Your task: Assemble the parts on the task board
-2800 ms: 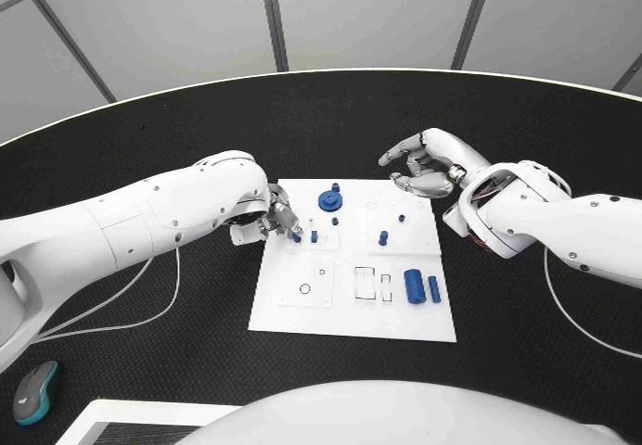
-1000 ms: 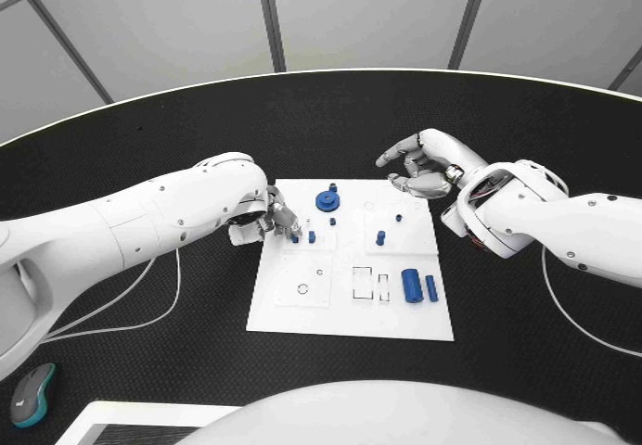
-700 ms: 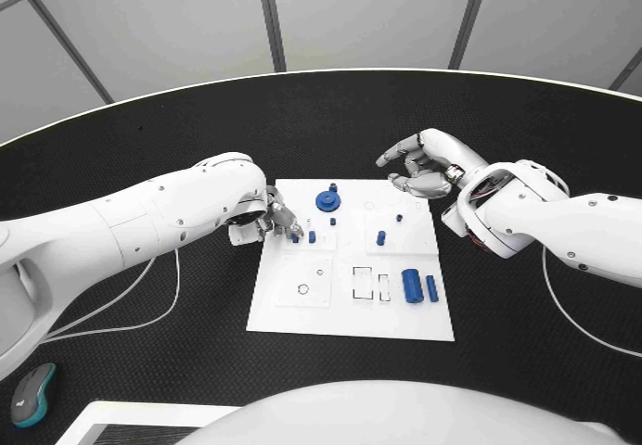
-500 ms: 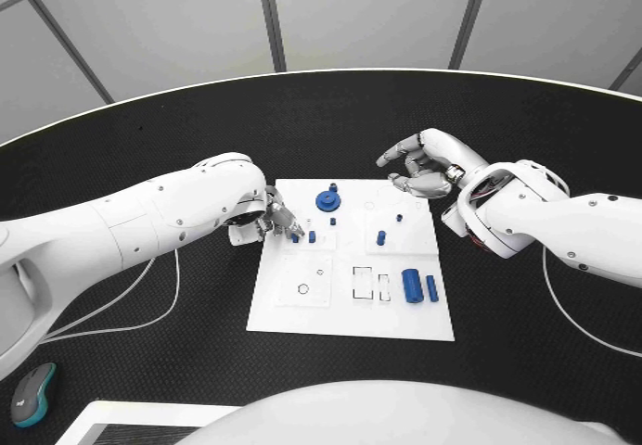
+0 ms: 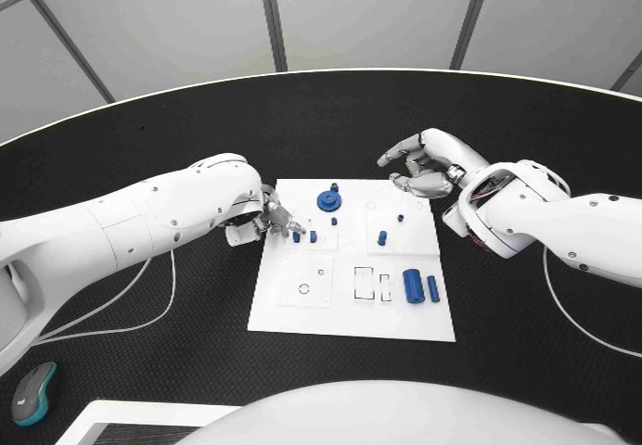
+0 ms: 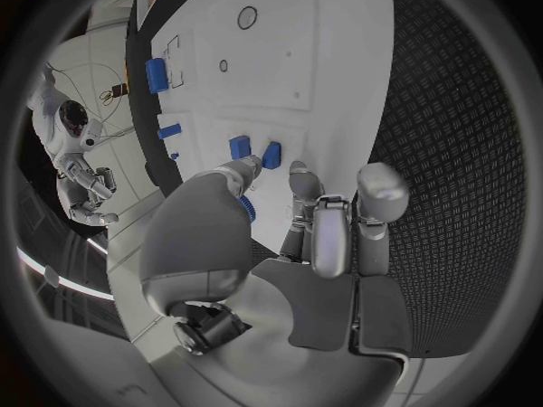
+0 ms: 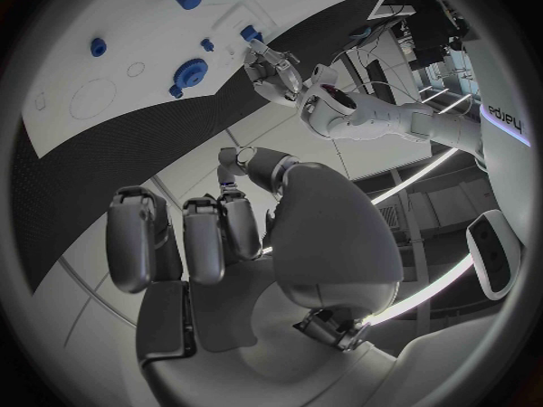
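Blue pegs [image 5: 303, 236] at the task board [image 5: 351, 320]'s upper left
Left hand [image 5: 272, 221] fingertips beside them, grasp unclear; press straight down. Right hand [image 5: 426, 165] curled, empty

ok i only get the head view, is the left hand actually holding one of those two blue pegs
observer: no. In the left wrist view the left hand holds nothing; its fingertips sit just short of the two blue pegs.
operator: and the right hand, anything in it
observer: the right wrist view shows the right hand with fingers curled in and an empty palm, away from the task board.
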`<move>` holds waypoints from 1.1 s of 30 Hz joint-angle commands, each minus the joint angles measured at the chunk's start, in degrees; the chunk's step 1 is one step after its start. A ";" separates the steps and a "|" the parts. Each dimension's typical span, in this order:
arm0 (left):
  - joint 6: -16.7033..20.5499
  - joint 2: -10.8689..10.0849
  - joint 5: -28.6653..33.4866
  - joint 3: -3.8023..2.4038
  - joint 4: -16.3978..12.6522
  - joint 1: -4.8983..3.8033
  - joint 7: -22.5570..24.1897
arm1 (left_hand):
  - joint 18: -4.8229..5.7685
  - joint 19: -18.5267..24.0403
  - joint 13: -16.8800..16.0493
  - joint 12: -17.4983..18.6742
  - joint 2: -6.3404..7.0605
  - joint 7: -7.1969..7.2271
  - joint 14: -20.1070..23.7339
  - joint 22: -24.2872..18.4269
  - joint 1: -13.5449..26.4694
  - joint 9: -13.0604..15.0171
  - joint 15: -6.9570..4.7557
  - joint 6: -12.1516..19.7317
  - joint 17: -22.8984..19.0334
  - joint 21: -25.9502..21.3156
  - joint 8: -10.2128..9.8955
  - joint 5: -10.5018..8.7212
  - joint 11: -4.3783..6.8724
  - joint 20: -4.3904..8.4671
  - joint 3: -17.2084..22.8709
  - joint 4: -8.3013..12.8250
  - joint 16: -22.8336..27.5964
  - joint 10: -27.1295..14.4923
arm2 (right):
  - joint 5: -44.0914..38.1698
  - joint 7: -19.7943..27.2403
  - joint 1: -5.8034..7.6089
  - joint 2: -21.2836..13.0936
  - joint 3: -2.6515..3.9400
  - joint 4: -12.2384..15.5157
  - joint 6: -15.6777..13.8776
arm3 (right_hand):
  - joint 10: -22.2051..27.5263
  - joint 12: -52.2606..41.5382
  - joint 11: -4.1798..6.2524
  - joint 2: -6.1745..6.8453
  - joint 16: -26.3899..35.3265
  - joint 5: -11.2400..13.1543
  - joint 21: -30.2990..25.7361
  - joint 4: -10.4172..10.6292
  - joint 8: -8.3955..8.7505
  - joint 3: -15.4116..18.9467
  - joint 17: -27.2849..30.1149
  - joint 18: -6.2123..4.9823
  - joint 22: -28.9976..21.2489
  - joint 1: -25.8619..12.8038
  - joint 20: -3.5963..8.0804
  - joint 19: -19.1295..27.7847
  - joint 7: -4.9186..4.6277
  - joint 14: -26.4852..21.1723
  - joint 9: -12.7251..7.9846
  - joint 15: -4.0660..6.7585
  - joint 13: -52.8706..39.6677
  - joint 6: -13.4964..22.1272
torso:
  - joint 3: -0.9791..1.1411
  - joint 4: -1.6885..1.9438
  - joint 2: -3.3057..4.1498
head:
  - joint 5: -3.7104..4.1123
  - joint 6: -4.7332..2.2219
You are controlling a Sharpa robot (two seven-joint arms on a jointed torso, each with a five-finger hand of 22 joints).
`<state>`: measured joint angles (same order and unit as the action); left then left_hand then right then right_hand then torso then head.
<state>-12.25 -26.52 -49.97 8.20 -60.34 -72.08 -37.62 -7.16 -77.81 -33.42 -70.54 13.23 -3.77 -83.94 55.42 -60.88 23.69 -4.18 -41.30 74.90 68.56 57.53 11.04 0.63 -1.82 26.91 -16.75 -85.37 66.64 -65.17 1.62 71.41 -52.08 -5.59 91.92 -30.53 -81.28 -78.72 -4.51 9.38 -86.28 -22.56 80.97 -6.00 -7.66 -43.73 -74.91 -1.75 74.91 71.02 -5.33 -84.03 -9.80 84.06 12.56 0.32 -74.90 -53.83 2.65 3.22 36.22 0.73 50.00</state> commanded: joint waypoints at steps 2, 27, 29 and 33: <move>0.33 -0.39 1.07 -0.01 -0.28 -0.01 -0.07 | 0.27 -0.29 0.01 -0.10 -0.44 0.11 -3.22 -0.04 0.65 -0.02 -0.02 -0.36 3.43 -0.29 0.35 -0.31 -0.06 0.00 -1.17 -0.03 0.24 -0.28 | 0.00 0.03 0.00 0.03 0.00 -0.07 0.02 | 0.31 0.27 -0.12 -0.02 0.20 -0.18 -0.21 -0.20 0.21 0.09 -7.85 -0.69 7.99 -0.30 -0.24 -2.13 -0.26 4.27 -0.08 -0.27 -3.70 -0.13 | 0.01 -0.02 -0.04 | -0.03 0.00; 9.76 -4.47 8.91 -0.25 -4.22 -0.60 8.53 | -1.18 3.20 9.11 3.83 -2.24 -1.07 -1.22 -7.96 -2.75 -0.42 0.88 3.02 -2.65 -6.18 -0.23 0.25 -1.13 -0.08 -3.53 0.16 3.26 -7.16 | 0.00 0.17 -0.01 -0.05 0.00 -0.39 0.06 | 0.29 0.24 -0.14 -0.05 0.19 -0.19 -0.16 -0.14 0.30 0.09 -7.88 -0.67 8.05 -0.35 -0.26 -2.15 -0.29 4.27 -0.12 -0.29 -3.73 -0.07 | 0.10 -0.03 -0.05 | 0.12 -0.39; 11.55 -4.62 8.97 -0.25 -4.70 -0.65 13.09 | -2.13 5.99 9.55 4.74 -2.77 -2.04 0.97 -13.48 -7.88 -0.94 1.52 5.26 -7.70 -10.53 -0.92 0.35 -1.77 -0.49 -0.62 1.63 5.94 -10.03 | 0.00 0.18 -0.01 -0.08 0.00 -0.39 0.05 | 0.29 0.24 -0.14 -0.05 0.19 -0.19 -0.16 -0.14 0.30 0.09 -7.88 -0.67 8.05 -0.35 -0.26 -2.15 -0.29 4.27 -0.12 -0.29 -3.73 -0.07 | 0.05 -0.08 0.03 | 0.23 -0.59; 14.87 -4.56 8.27 -0.25 -5.54 -0.67 22.81 | -3.26 10.01 10.10 5.43 -1.46 -3.43 4.16 -20.46 -17.96 -2.39 2.58 5.87 -12.73 -16.35 -1.96 0.53 -2.97 -1.42 9.02 7.77 8.48 -14.24 | 0.00 0.21 -0.01 -0.13 0.00 -0.35 -0.03 | 0.29 0.24 -0.14 -0.05 0.19 -0.19 -0.16 -0.14 0.30 0.09 -7.88 -0.67 8.05 -0.35 -0.26 -2.15 -0.29 4.27 -0.12 -0.29 -3.73 -0.07 | 0.01 -0.14 0.15 | 0.51 -1.12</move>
<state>1.52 -31.14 -41.32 7.95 -65.71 -72.75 -20.55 -9.82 -68.41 -23.38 -65.18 11.14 -6.61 -80.32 35.83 -77.14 21.63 -1.83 -35.25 62.68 53.00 55.86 11.26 -2.12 -3.00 33.96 -10.41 -77.14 53.18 -65.17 1.82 71.39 -52.19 -5.59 91.55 -30.54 -81.28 -78.72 -4.51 9.38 -86.28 -22.56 80.98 -6.00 -7.66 -43.73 -74.90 -1.75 74.91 71.02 -5.33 -84.03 -9.80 84.06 12.49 0.32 -74.93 -53.83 2.71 3.15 36.23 1.08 49.19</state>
